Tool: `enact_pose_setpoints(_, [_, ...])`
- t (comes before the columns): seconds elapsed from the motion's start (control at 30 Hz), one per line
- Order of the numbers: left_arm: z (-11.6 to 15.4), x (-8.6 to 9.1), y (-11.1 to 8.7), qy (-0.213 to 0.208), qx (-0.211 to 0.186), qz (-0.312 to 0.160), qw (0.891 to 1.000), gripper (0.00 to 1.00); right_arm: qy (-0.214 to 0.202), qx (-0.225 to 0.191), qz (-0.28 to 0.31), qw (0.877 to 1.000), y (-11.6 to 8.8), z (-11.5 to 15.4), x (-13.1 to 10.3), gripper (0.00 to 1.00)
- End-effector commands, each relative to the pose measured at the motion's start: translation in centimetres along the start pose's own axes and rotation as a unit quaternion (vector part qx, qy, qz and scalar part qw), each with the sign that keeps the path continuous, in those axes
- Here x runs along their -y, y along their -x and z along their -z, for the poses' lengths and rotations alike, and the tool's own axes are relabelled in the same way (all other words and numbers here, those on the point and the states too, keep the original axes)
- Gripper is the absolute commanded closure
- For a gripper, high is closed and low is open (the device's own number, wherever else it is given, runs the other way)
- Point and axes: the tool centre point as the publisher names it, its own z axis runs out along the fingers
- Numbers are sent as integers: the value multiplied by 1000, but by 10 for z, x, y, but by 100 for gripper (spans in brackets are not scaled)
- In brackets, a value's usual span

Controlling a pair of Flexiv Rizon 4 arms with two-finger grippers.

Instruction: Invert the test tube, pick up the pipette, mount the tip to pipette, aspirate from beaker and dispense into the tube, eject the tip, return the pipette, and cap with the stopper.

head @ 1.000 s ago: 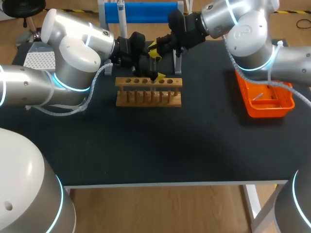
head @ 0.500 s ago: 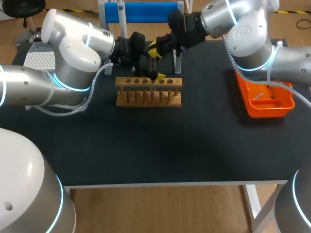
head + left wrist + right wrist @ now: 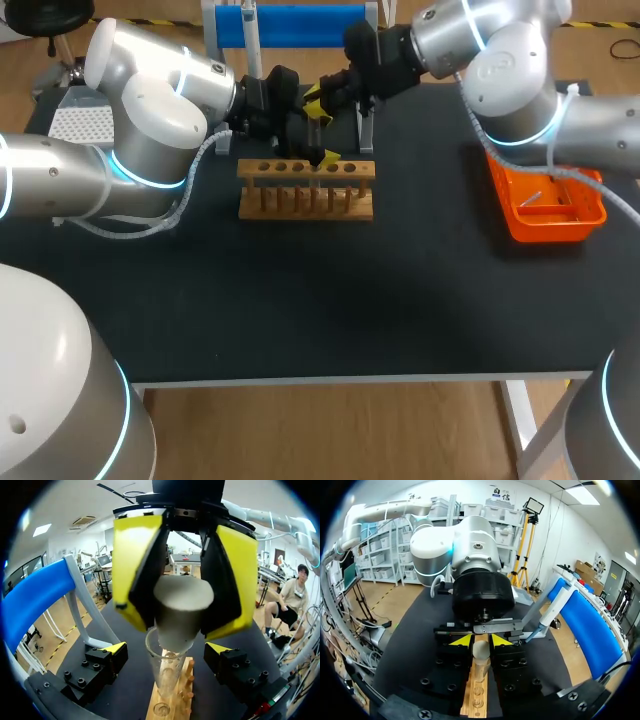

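A clear test tube (image 3: 165, 675) stands upright in the wooden rack (image 3: 306, 188). My right gripper (image 3: 181, 622) is shut on a pale cone-shaped stopper (image 3: 182, 610), whose narrow end sits at the tube's mouth. In the right wrist view the stopper (image 3: 481, 650) shows between the yellow tips of my right gripper (image 3: 481, 641), above the tube (image 3: 480, 672). My left gripper (image 3: 166, 650) is open, with one finger on each side of the tube and neither touching it. The white pipette (image 3: 547, 617) hangs on the blue stand (image 3: 290, 25) behind the rack.
An orange tray (image 3: 590, 212) lies at the right side of the table, under my right arm. A white tip box (image 3: 80, 125) sits at the far left. Both arms crowd the space over the rack (image 3: 476, 700) from behind.
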Motion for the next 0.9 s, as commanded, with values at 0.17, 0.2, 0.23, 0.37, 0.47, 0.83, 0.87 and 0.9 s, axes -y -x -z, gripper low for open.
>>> enact_pose_setpoints(0.17, [0, 0, 0, 1, -1, 0, 1000, 0, -4, -2, -4, 1000, 1, -2, 5, 100])
enact_pose_setpoints(0.2, [0, 0, 0, 1, -1, 0, 1000, 0, -4, -2, -4, 1000, 1, -2, 5, 100])
enact_pose_setpoints(0.23, [0, 0, 0, 1, -1, 0, 1000, 0, -4, -2, -5, 1000, 1, -2, 5, 100])
enact_pose_setpoints(0.37, [0, 0, 0, 1, -1, 0, 1000, 0, -2, 1, -5, 1000, 2, 0, 5, 100])
enact_pose_setpoints(0.47, [0, 0, 0, 1, -1, 0, 1000, 0, 1, 3, -3, 1000, 3, 1, 3, 100])
enact_pose_setpoints(0.83, [0, 0, 0, 1, -1, 0, 1000, 0, 7, 6, 2, 1000, 4, 3, -1, 100])
enact_pose_setpoints(0.87, [0, 0, 0, 1, -1, 0, 1000, 0, 6, 7, 2, 1000, 4, 3, -1, 100])
enact_pose_setpoints(0.9, [0, 0, 0, 1, -1, 0, 1000, 0, 6, 7, 2, 1000, 4, 2, -1, 100])
